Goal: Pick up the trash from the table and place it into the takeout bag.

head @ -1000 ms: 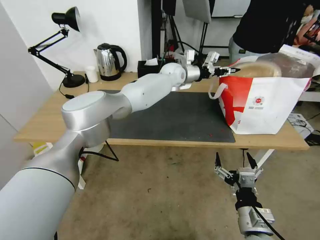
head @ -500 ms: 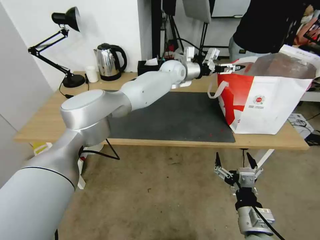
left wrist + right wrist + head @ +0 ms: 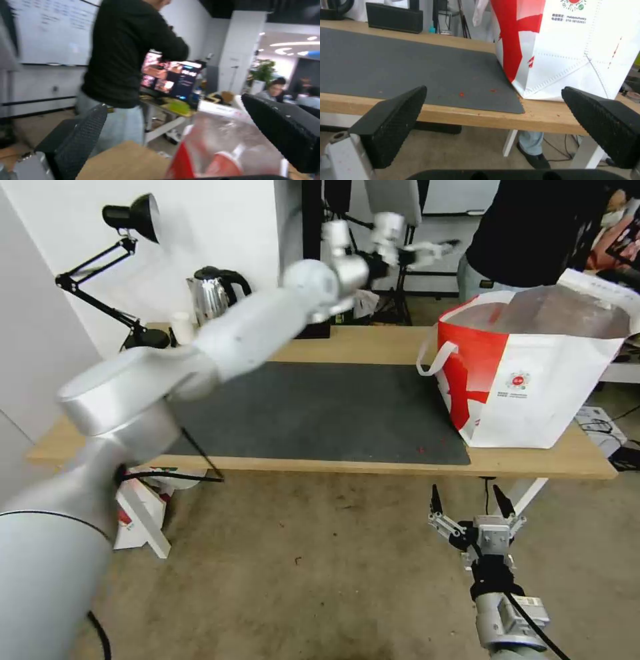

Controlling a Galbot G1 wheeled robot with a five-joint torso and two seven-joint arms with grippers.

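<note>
Our left gripper (image 3: 427,249) hangs empty, jaws spread, high above the worktop (image 3: 373,347). Our right gripper (image 3: 472,507) waits spread below its edge. The takeout bag (image 3: 533,380) stands open; a red cup (image 3: 221,166) lies inside. We judge it light and crushable, best held around its sides.

The left tool (image 3: 427,249), raised above and to the left of the large white takeout bag with the red panel (image 3: 533,387), is smeared by motion blur in the head view, as is its arm. In the left wrist view that bag (image 3: 226,150) is blurred and cut off at the picture's edge; a red rounded shape inside it is too indistinct to identify. The bag's interior is mostly hidden by its own walls in the head view.
</note>
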